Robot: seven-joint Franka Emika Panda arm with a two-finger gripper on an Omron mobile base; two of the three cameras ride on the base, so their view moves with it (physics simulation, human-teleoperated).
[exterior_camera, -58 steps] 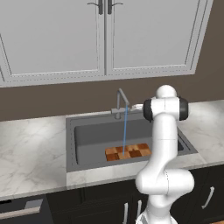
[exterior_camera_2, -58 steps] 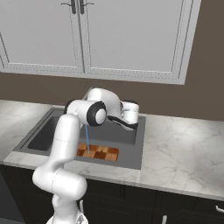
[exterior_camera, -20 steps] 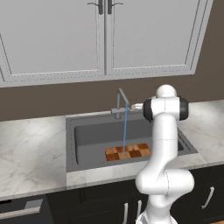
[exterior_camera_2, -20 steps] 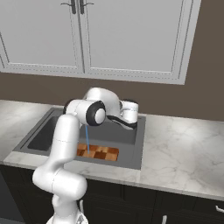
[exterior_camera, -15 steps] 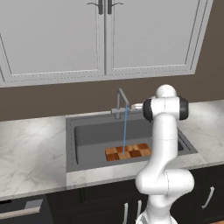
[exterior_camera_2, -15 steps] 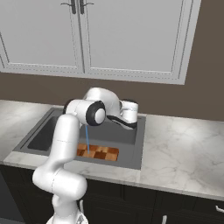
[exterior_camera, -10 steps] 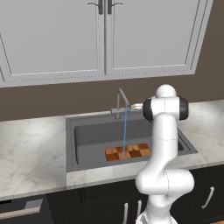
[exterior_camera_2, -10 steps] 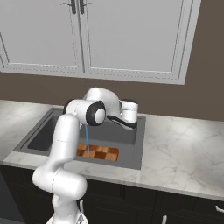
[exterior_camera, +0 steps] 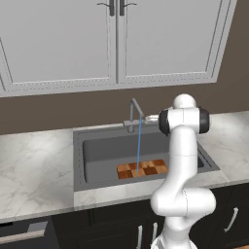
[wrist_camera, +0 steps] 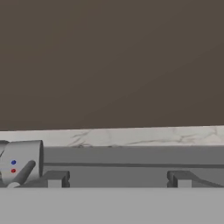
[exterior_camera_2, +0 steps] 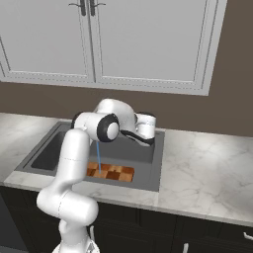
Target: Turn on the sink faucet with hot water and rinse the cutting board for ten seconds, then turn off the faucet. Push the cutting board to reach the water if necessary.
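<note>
Nothing has visibly shifted since the earlier frames: the gripper [wrist_camera: 116,178] hovers with its jaws spread wide, holding nothing, just beside the sink faucet [exterior_camera: 134,113]. Its grey metal base [wrist_camera: 21,160], with one blue and one red dot, sits at the rear rim. The checkered wooden cutting board [exterior_camera: 142,169] lies flat in the dark sink [exterior_camera: 78,160], long axis left-right, under the water [exterior_camera: 138,146]

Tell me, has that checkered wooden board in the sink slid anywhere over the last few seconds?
No. The cutting board sits at the same spot on the sink floor, under the water.
</note>
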